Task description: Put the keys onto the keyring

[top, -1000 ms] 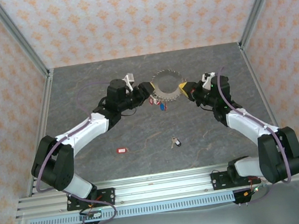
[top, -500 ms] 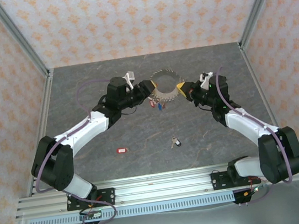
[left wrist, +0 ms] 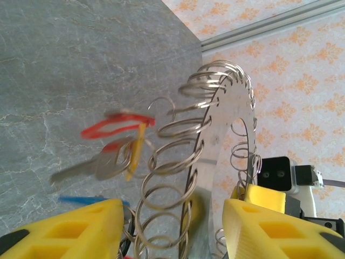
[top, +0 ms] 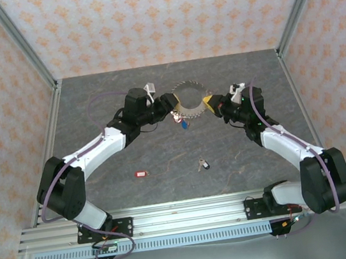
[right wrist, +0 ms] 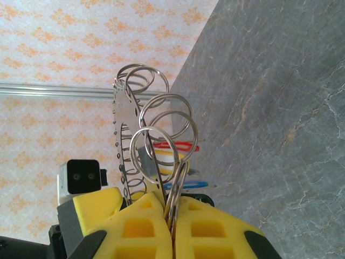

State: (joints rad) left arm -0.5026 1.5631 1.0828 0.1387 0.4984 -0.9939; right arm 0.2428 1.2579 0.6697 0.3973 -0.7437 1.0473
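Note:
The keyring [top: 187, 97], a toothed metal disc strung with wire rings, hangs above the far middle of the table between both grippers. Red, yellow and blue tags [top: 183, 121] dangle under it. My right gripper [top: 210, 103] is shut on the rings at its right edge [right wrist: 161, 127], the yellow fingers [right wrist: 135, 229] pressed together. My left gripper [top: 168, 102] stands open around the left edge, the disc [left wrist: 233, 124] between its wide-apart fingers [left wrist: 73, 232]. On the table lie the red-tagged key [top: 141, 172] and the dark-tagged key [top: 202, 163], apart from both grippers.
A silvery key [left wrist: 89, 168] with a red tag [left wrist: 116, 127] and a yellow tag [left wrist: 135, 154] swings from the rings, blurred. Metal frame posts and patterned walls enclose the grey stone-look table [top: 122, 85]. The arm bases sit on a rail [top: 185, 215] at the near edge.
The keyring and my right gripper have shifted slightly left and away. My left gripper has stayed in place. Both loose keys stay put.

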